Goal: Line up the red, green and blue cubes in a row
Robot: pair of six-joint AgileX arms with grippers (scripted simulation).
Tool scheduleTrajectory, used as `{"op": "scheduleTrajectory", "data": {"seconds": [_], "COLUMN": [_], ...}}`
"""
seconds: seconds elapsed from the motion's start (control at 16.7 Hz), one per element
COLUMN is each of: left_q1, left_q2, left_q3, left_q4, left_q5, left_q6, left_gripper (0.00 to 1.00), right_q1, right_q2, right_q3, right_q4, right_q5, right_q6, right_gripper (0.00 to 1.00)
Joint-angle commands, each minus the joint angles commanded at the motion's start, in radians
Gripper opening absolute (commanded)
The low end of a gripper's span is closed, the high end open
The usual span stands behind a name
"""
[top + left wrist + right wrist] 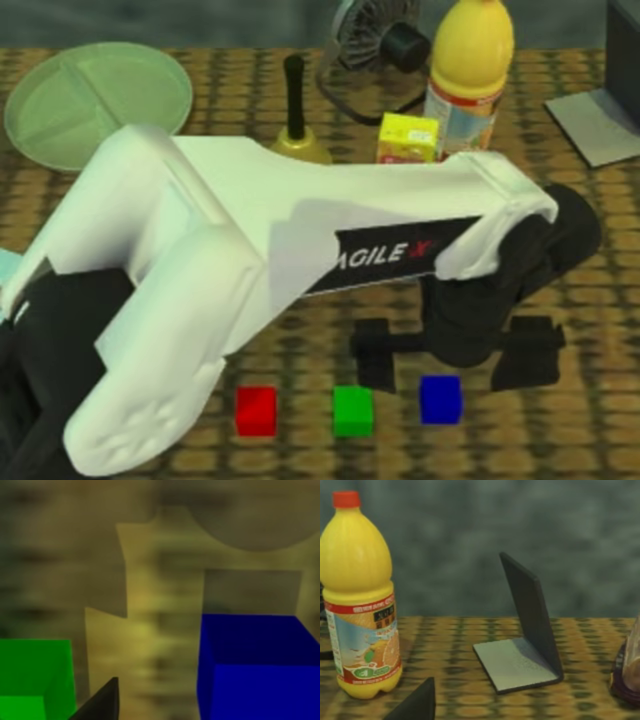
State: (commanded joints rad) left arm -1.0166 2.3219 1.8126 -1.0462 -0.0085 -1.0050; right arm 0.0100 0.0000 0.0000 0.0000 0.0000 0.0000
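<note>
Three small cubes lie in a row near the table's front edge: the red cube, the green cube and the blue cube, which sits a touch farther back. My left arm reaches across from the left, and its gripper hangs open just behind and above the blue cube, holding nothing. In the left wrist view the green cube and blue cube stand apart, with one dark fingertip between them. My right arm is outside the top view; one of its fingertips shows over the table, with nothing in the gripper.
At the back stand a green plate, a brass bell, a fan, an orange juice bottle and a yellow carton. A dark hinged panel stands at the back right.
</note>
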Motion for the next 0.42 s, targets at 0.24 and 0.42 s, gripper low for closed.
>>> {"op": "scheduleTrajectory", "data": {"seconds": [0.24, 0.42], "left_q1": [0.010, 0.016], "left_q2": [-0.034, -0.054], "left_q3": [0.096, 0.141], "left_q4": [-0.140, -0.196], "left_q5": [0.000, 0.000], "left_q6": [-0.004, -0.004], "left_gripper": [1.00, 1.00], "right_q1": [0.000, 0.000], "right_q2": [0.000, 0.000], "right_q3": [0.000, 0.000], "right_q4": [0.000, 0.000], "right_q5": [0.000, 0.000], "right_q6": [0.000, 0.000], "right_gripper": [1.00, 1.00]}}
